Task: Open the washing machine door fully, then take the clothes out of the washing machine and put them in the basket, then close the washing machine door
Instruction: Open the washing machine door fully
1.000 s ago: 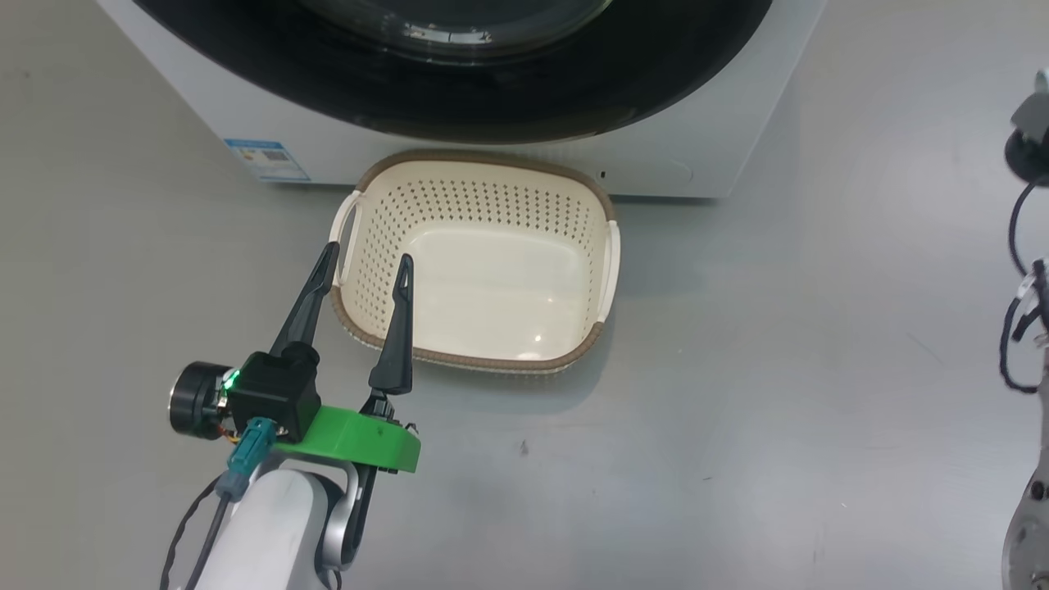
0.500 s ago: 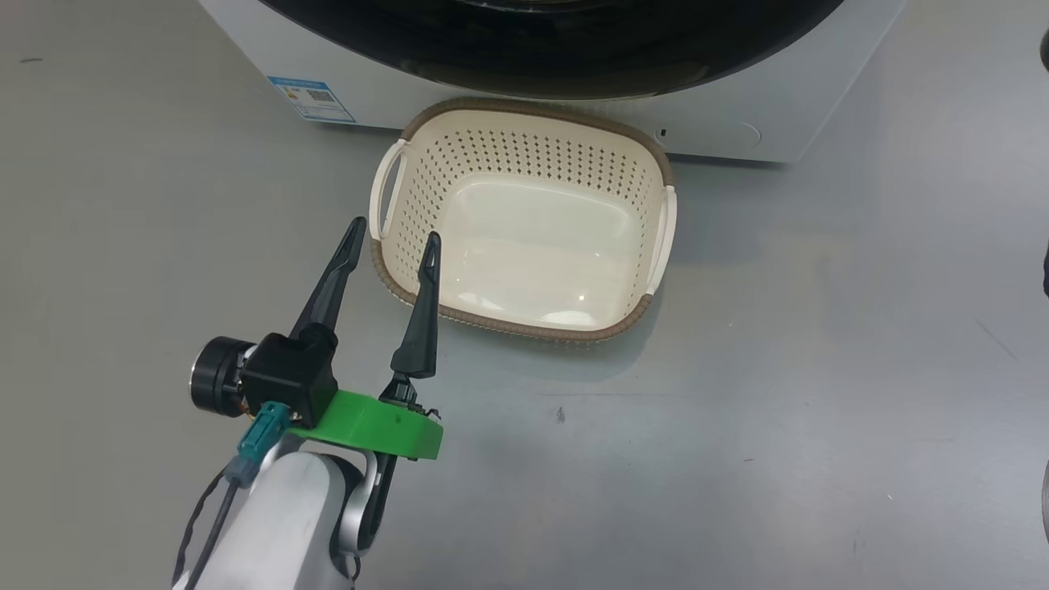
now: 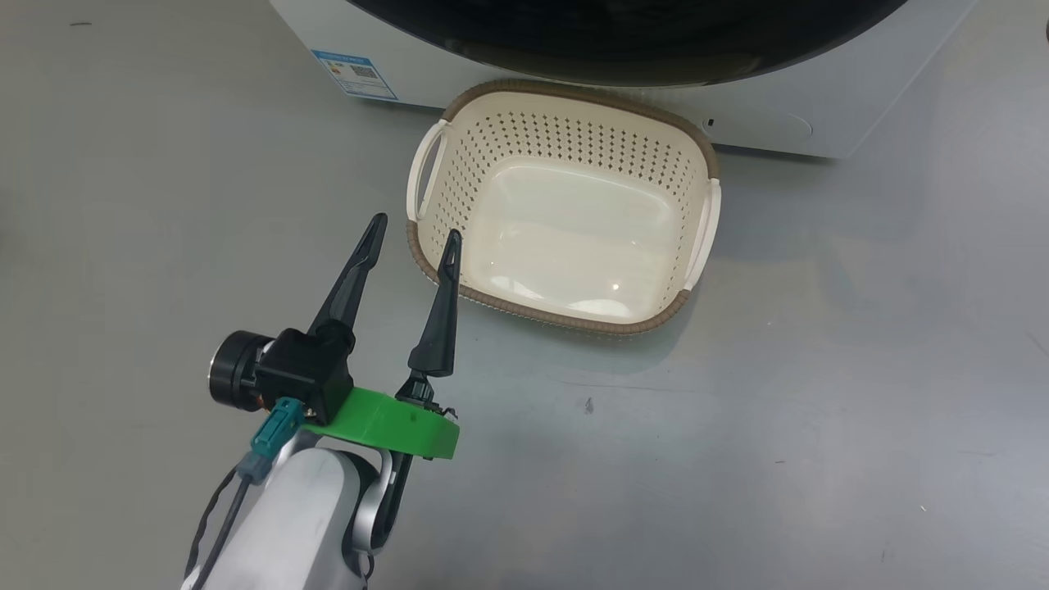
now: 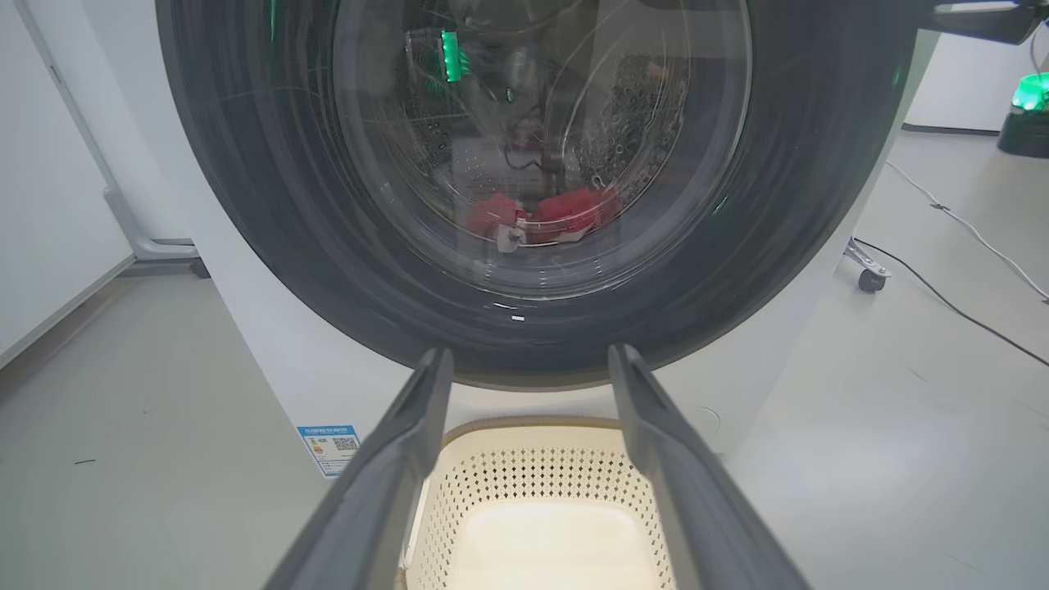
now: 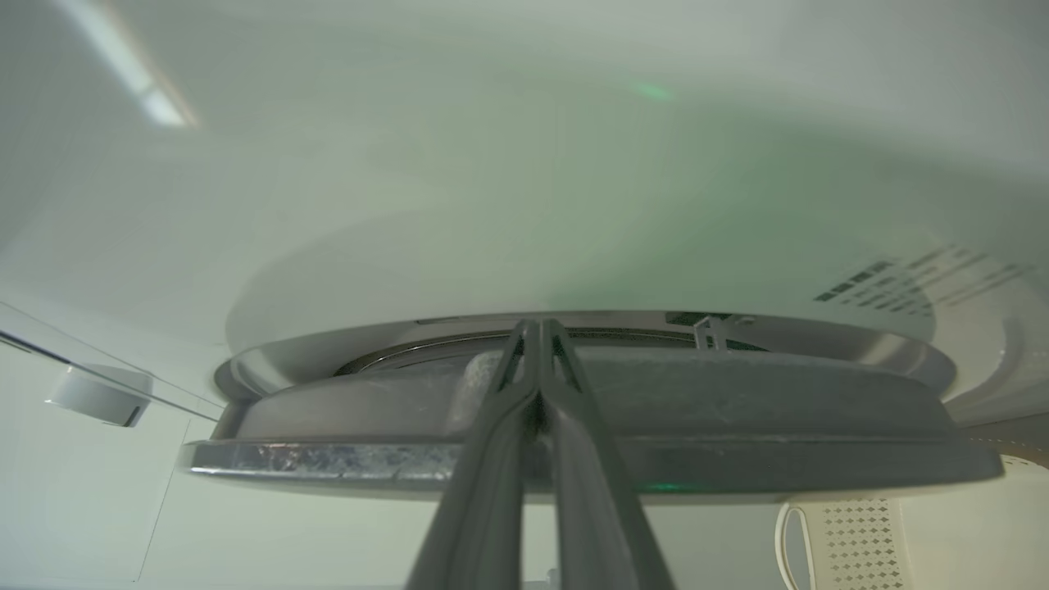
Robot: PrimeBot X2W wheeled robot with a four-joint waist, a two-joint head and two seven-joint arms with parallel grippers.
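The washing machine (image 3: pixel 762 123) stands at the top of the head view, with the black rim of the washing machine door (image 3: pixel 656 49) above the basket (image 3: pixel 565 318). The cream basket sits on the floor against the machine, with nothing in it. My left gripper (image 3: pixel 416 227) hangs open over the basket's near left corner, holding nothing. Through the door glass (image 4: pixel 459 246) in the left wrist view, the red clothes (image 4: pixel 565 209) lie in the drum. My right gripper (image 5: pixel 537 326) is shut, its tips at the edge of the door (image 5: pixel 737 467), between the rim and the white front.
Bare grey floor (image 3: pixel 778 426) spreads around the basket. A blue label (image 3: pixel 355 74) marks the machine's lower left. In the left wrist view a caster (image 4: pixel 870 280) and cables lie on the floor to the right, and a white panel (image 4: pixel 49 205) stands to the left.
The whole head picture has shifted, so the camera moved. The left gripper stays open by the basket's left corner. The right arm's parts at the right edge have left the frame.
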